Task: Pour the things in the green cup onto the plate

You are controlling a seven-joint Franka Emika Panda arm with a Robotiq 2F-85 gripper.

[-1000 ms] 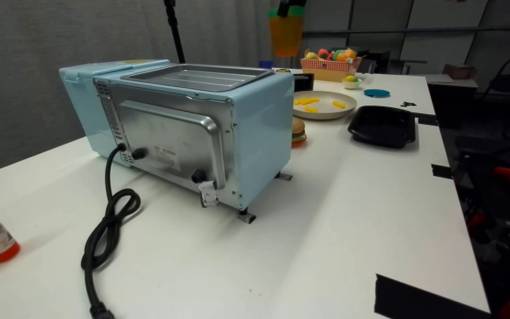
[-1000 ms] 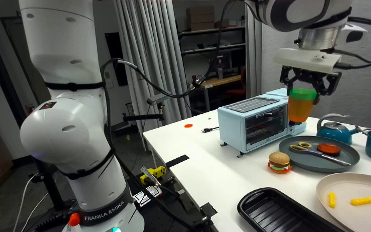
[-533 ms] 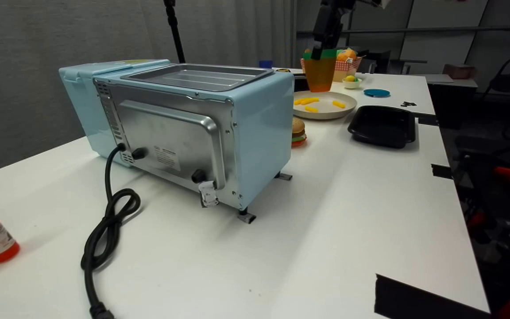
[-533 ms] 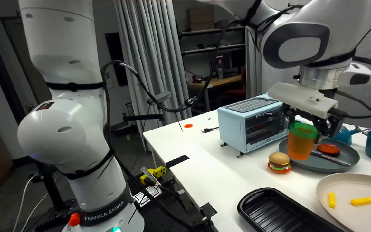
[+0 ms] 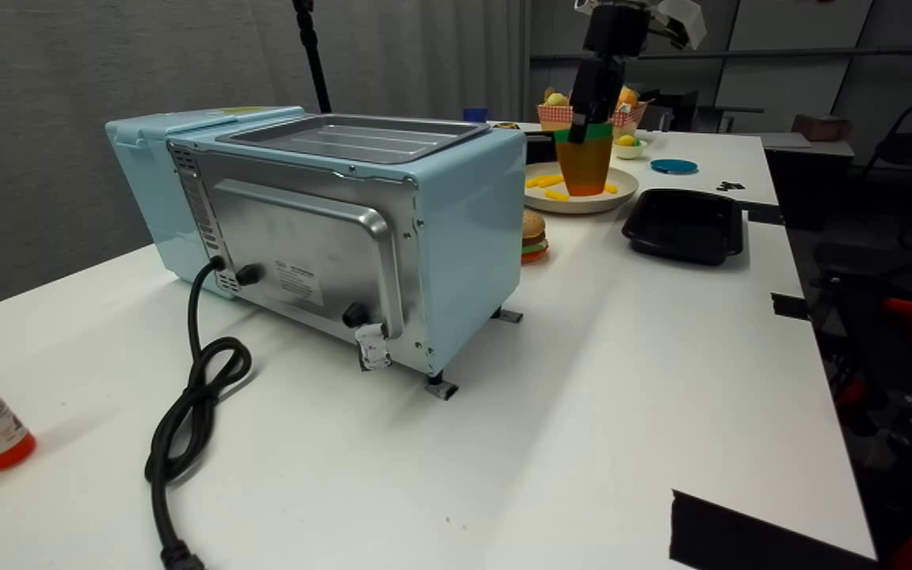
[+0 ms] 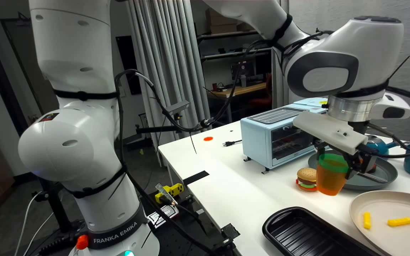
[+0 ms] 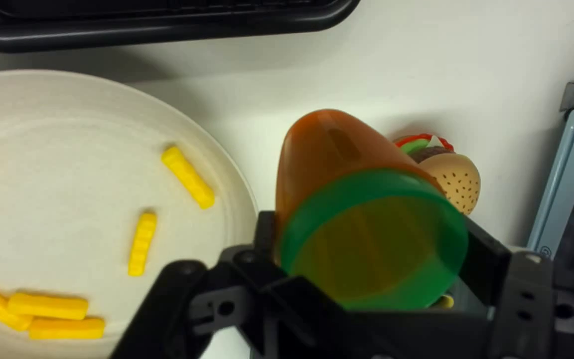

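Wrist view: my gripper [image 7: 371,244] clamped on green cup [image 7: 366,199], btwn plate [image 7: 77,189] & toy burger [image 7: 454,182]; can't tell if base touches table [image 7: 466,65]. Yellow bits [image 7: 187,177] lie on plate, none I can make out in cup. Pour prob. done; rem., I'd guess: set cup down, release.

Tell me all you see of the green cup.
The green cup looks like translucent plastic: a tapering orange body under a green rim band. The gripper clamps it from both sides near the rim, mouth up and tilted. In an exterior view it appears between the toy burger and the plate. No contents can be made out inside. Whether its base touches the table, I can't tell.
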